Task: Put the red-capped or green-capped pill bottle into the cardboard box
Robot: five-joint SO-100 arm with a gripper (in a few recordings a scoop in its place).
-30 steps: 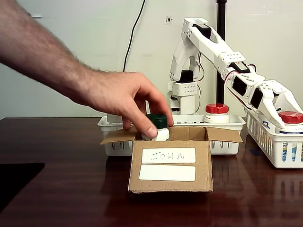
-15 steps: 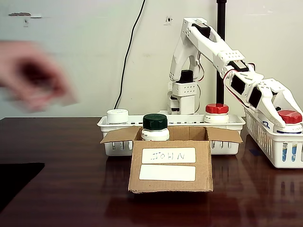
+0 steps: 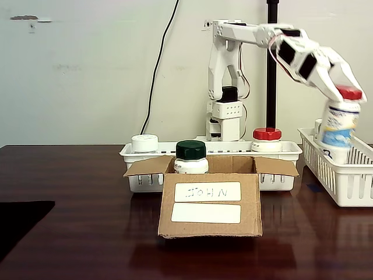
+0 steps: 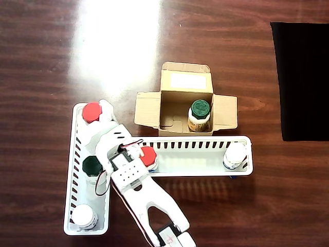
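Bottle (image 3: pixel 340 123), red-capped, hangs by its cap from our hand (image 3: pixel 346 93), shut on it, clear above the right basket (image 3: pixel 344 181), so we should carry it level, centre it over the box (image 3: pixel 210 204) beside the green-capped one (image 3: pixel 191 157), then lower.

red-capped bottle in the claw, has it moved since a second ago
Yes. In the fixed view the red-capped bottle has gone up: its cap sat near the rim of the white basket before, and now the claw holds it above that rim.
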